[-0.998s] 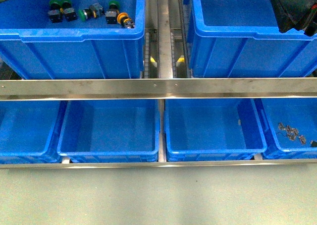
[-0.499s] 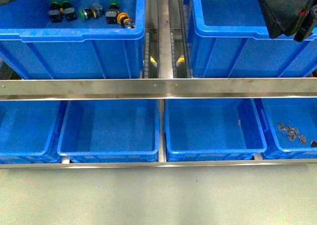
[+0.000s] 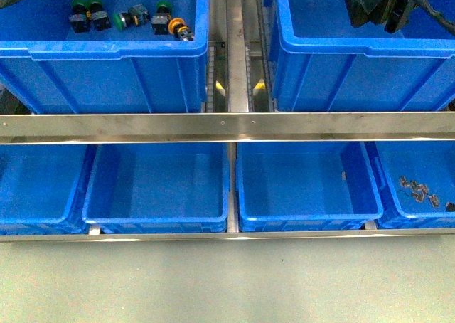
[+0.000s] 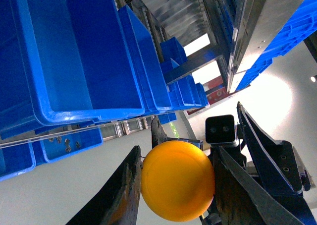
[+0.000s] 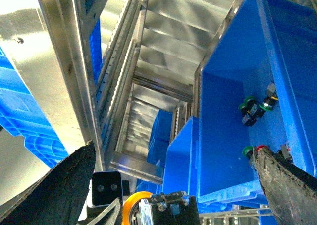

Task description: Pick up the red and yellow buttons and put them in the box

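In the left wrist view my left gripper [image 4: 177, 158] is shut on a yellow button [image 4: 177, 180], whose round cap fills the gap between the dark fingers [image 4: 124, 195]. Another yellow button [image 3: 181, 29] lies in the upper left blue box [image 3: 106, 60] beside several green-capped switches [image 3: 89, 14]. A sliver of a red cap [image 5: 262, 146] shows next to a green one in the right wrist view. My right gripper [image 5: 174, 149] is open and empty, and its arm [image 3: 377, 3] hangs over the upper left blue box.
A steel rail [image 3: 227, 127] runs across between the upper boxes and the lower row of blue boxes [image 3: 160, 188]. The lower right box holds small metal parts [image 3: 419, 189]. A roller conveyor [image 3: 234, 45] separates the two upper boxes.
The left arm has swung leftward over the upper right box. The buttons in the upper left box have not moved.
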Robot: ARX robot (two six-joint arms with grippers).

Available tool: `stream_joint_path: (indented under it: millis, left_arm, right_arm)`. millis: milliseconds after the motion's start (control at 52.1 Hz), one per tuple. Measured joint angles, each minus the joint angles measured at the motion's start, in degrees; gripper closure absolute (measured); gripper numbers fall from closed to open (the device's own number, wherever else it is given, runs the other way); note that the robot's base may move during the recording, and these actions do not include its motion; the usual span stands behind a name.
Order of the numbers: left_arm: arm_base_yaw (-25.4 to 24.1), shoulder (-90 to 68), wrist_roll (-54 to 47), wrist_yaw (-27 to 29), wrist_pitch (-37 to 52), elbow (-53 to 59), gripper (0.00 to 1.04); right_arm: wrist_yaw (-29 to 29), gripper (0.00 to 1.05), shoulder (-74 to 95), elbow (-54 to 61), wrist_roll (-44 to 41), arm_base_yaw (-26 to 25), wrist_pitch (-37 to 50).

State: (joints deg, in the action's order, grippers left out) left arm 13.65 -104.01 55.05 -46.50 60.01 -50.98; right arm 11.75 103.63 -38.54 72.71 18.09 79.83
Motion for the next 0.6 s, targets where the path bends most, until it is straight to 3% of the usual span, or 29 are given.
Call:
stream_joint_path:
  millis: [595]
  left_arm:
    - [2.0, 0.1, 1.4, 0.0, 1.3, -0.5, 0.72]
  right_arm:
    - [-0.4, 0.07, 1.6, -3.1, 0.0, 0.9, 0.0]
